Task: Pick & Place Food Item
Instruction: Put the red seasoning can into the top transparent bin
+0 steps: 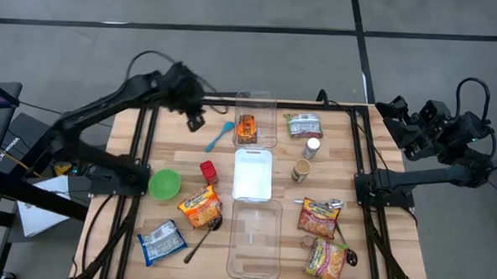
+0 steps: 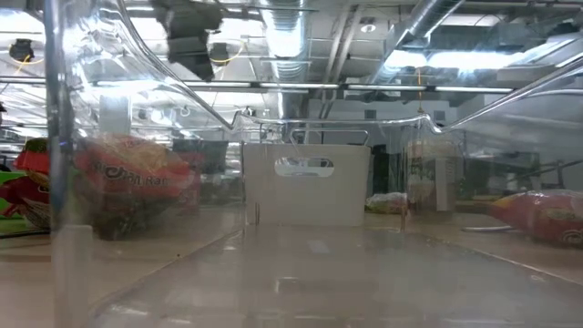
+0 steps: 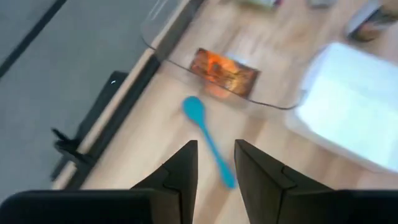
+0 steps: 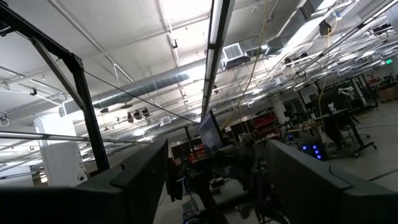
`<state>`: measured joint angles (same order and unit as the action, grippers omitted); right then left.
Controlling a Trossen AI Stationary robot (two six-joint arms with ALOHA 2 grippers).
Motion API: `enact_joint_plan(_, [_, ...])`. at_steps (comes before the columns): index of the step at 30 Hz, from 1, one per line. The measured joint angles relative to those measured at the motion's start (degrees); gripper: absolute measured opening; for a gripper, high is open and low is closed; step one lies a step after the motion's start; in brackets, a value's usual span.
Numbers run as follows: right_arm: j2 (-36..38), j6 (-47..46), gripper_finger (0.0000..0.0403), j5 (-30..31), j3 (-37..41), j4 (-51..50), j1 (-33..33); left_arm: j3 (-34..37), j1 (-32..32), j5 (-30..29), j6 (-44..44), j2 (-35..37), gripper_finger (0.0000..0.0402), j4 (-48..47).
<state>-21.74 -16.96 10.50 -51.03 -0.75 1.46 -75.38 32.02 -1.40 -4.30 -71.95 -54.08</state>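
One orange snack packet (image 1: 246,128) in the twelve-o'clock clear bin (image 1: 258,99): light, crinkly, slippery; pinch its edge. Left gripper (image 3: 215,163) open, empty; right gripper (image 4: 217,168) open.

high view looks straight down on my whole table (image 1: 365,161). low view sits at table height inside a clear bin (image 2: 301,273), very near its walls, facing the white bin (image 2: 305,187). my left wrist view looks down on the blue spoon (image 3: 208,140), shared with the high view. my right wrist view faces the ceiling.
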Motion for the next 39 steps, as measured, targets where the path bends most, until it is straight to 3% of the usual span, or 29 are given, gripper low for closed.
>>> enact_joint_plan(7, [0.0, -0.5, 0.0263, -0.1, 0.0, 1.2, 0.0, 9.7, -6.1, 10.2, 3.3, 12.1, 0.0099, 15.4])
enact_joint_plan(12, [0.0, -0.6, 0.0263, -0.1, 0.0, 1.6, 0.0, 10.5, -13.1, 10.1, -3.6, 11.8, 0.0099, 32.7])
enact_joint_plan(16, [0.0, -0.6, 0.0263, -0.1, 0.0, 1.7, 0.0, 7.2, -18.2, 4.6, -15.5, 7.4, 0.0113, 40.7])
enact_joint_plan(20, [0.0, -1.1, 0.0263, -0.1, 0.0, 1.7, 0.0, 0.6, -20.6, -1.3, -20.7, 2.1, 0.0149, 32.1])
enact_joint_plan(24, [0.0, -1.5, 0.0263, -0.1, 0.0, 1.6, 0.0, -5.3, -22.1, -1.3, -23.6, -2.7, 0.0197, 15.4])
enact_joint_plan(28, [0.0, -1.5, 0.0263, -0.1, 0.0, 1.7, 0.0, -6.5, -25.7, -0.9, -28.9, -5.5, 0.0229, 3.0])
enact_joint_plan(33, [0.0, -1.5, 0.0263, -0.1, 0.0, 1.6, 0.0, -6.5, -29.7, -0.9, -34.4, -7.6, 0.0238, -9.8])
enact_joint_plan(39, [0.0, -1.3, 0.0263, -0.2, 0.0, 1.6, 0.0, -6.5, -32.2, 1.3, -37.8, -9.9, 0.0237, -15.1])
